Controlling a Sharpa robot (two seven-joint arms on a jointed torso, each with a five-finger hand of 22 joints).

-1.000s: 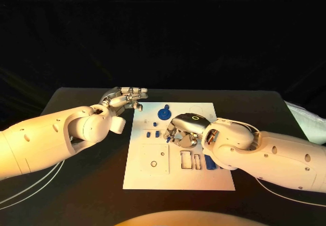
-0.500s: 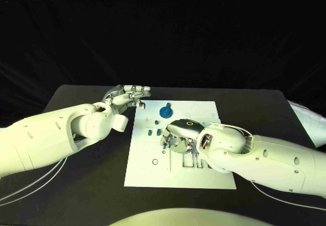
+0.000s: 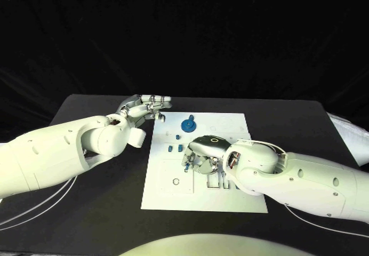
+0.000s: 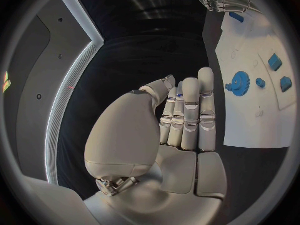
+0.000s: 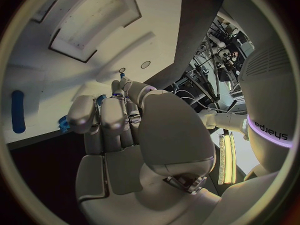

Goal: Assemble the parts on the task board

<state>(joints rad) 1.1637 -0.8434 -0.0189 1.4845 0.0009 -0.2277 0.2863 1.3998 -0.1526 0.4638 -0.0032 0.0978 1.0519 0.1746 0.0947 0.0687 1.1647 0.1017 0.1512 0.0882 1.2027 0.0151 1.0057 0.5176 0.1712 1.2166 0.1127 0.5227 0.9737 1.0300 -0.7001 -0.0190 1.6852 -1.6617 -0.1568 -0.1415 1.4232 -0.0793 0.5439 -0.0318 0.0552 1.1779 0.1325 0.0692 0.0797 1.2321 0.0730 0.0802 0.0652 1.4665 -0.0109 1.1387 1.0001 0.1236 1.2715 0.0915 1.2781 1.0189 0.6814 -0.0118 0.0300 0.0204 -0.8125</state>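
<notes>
The white task board [image 3: 231, 125] lies mid-table. A blue gear [image 3: 188, 126] stands at its far end, with small blue pieces [image 3: 170, 150] just nearer. My right hand [image 3: 203, 153] hovers low over the board's middle, its fingers curled down round a small blue part [image 3: 187, 166] at their tips; blue also shows between the fingers [image 5: 100, 99] in the right wrist view. A blue oblong piece [image 5: 18, 111] lies on the board [image 5: 75, 70]. My left hand [image 3: 144, 108] floats off the board's far left corner, its fingers [image 4: 187, 115] straight, side by side and holding nothing. The gear [image 4: 239, 80] lies beyond them.
Rectangular recesses and a small ring hole [image 3: 176, 182] mark the near half of the board. A white object [image 3: 350, 136] lies at the black table's right edge. Bare table [image 3: 92, 213] stretches to the left of the board, under my left arm.
My right hand has moved nearer and slightly left over the board and sunk lower, and its arm now hides the blue piece by the slots. The left hand has hardly moved.
</notes>
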